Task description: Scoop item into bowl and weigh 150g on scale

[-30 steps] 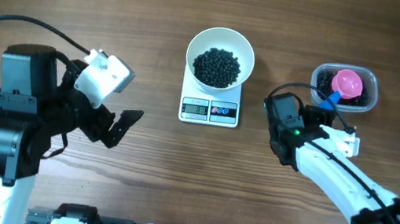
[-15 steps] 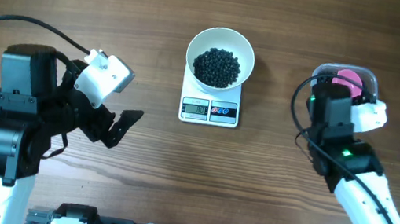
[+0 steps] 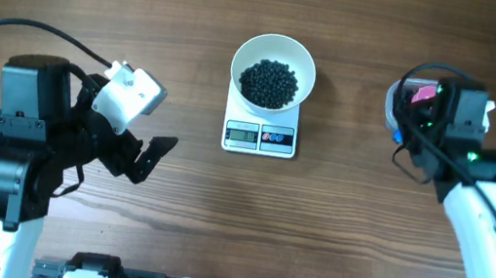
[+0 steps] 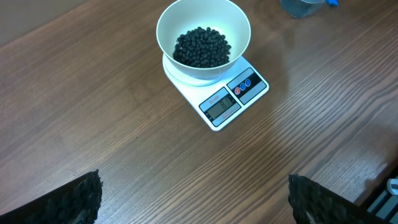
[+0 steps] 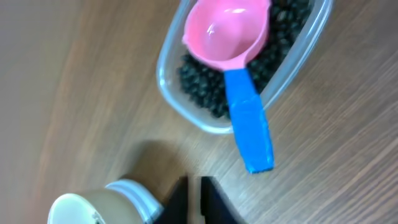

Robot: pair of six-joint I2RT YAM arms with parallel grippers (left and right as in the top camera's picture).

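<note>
The white bowl (image 3: 239, 59) (image 4: 166, 30) holds a heap of black pellets, the item (image 3: 269, 83) (image 4: 200, 46), and stands on the scale (image 3: 260, 138) (image 4: 224, 106). More pellets (image 5: 199, 87) fill a clear tub (image 5: 165, 70) (image 3: 392, 102), where a pink scoop (image 5: 227, 31) (image 3: 423, 91) lies with its blue handle (image 5: 249, 127) over the rim. My right gripper (image 5: 194, 190) hovers just short of that handle, shut and empty. In the overhead view the right wrist hides its fingers. My left gripper (image 4: 193, 180) (image 3: 149, 156) hangs wide open over bare wood, left of the scale.
The right arm's white link (image 3: 480, 233) runs down the right side of the wooden table (image 3: 313, 228). A white rounded part with a pale rim (image 5: 93, 202) shows beside the right fingers. The left arm's forearm and wrist fill the left side.
The right arm has swung from left of the tub up and to the right, now over it, and its jaws have closed. The left arm, bowl and scale have not moved.
</note>
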